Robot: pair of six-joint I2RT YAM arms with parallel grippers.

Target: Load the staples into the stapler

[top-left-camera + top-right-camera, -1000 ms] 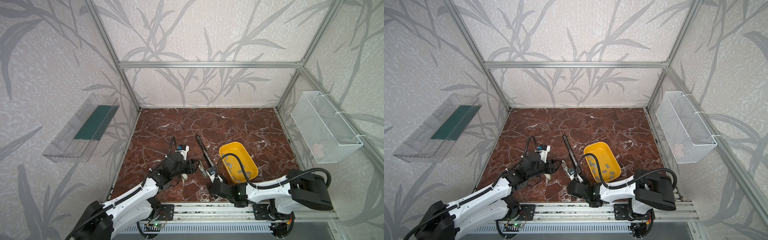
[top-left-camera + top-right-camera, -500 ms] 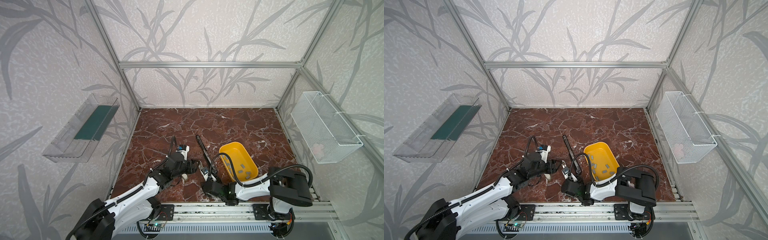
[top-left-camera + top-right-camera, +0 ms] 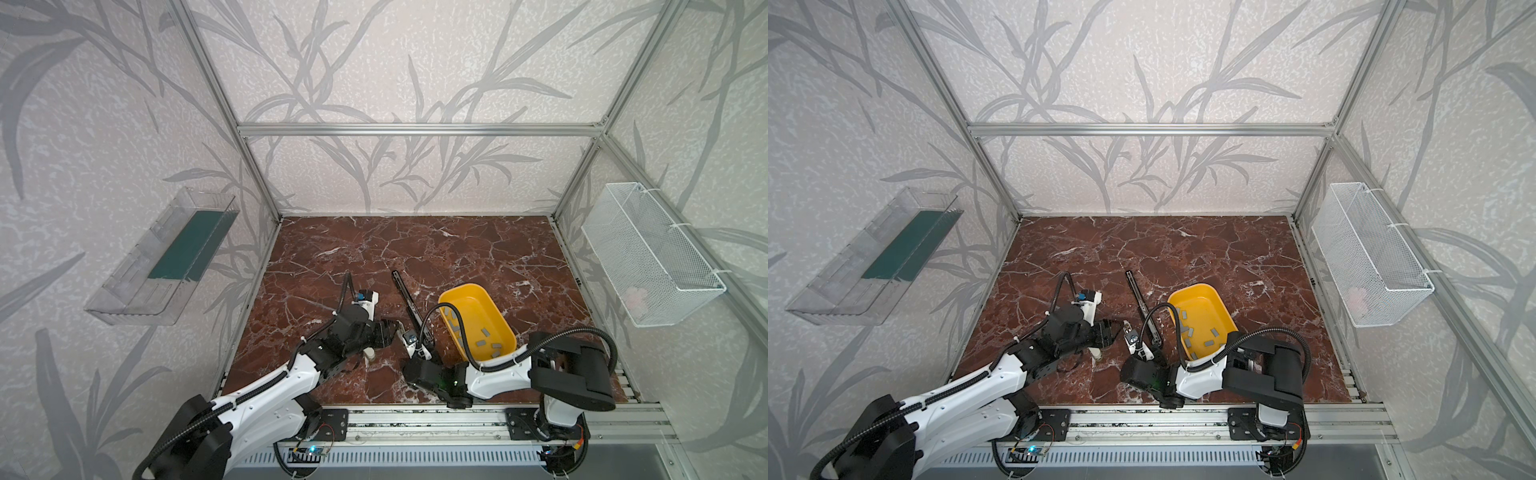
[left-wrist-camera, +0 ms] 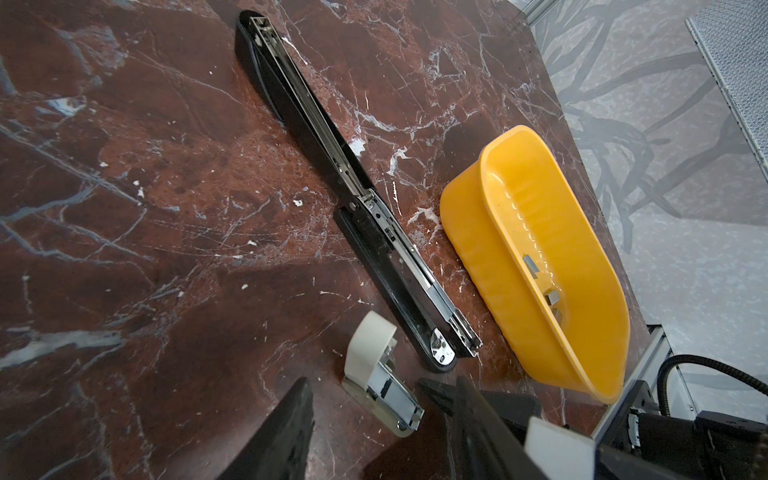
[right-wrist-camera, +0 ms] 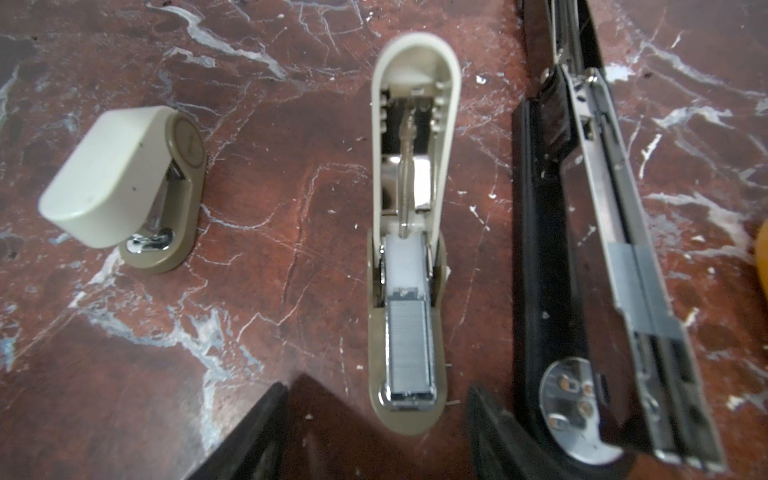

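Meanwhile, low and central in both top views, the right pincer (image 5: 380, 395) stands wide astride an opened cream stapler (image 5: 415, 58) holding staples (image 5: 409, 345); the left pincer (image 3: 391, 331) gapes empty beside it.

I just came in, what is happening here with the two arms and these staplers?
Stapler loading is under way. One cream mini stapler lies open with a staple strip already in its channel; the right end effector, open, straddles its front end without gripping. The left end effector, also open and empty, is close by. A long black stapler lies opened flat, and more staples wait in the yellow tray.
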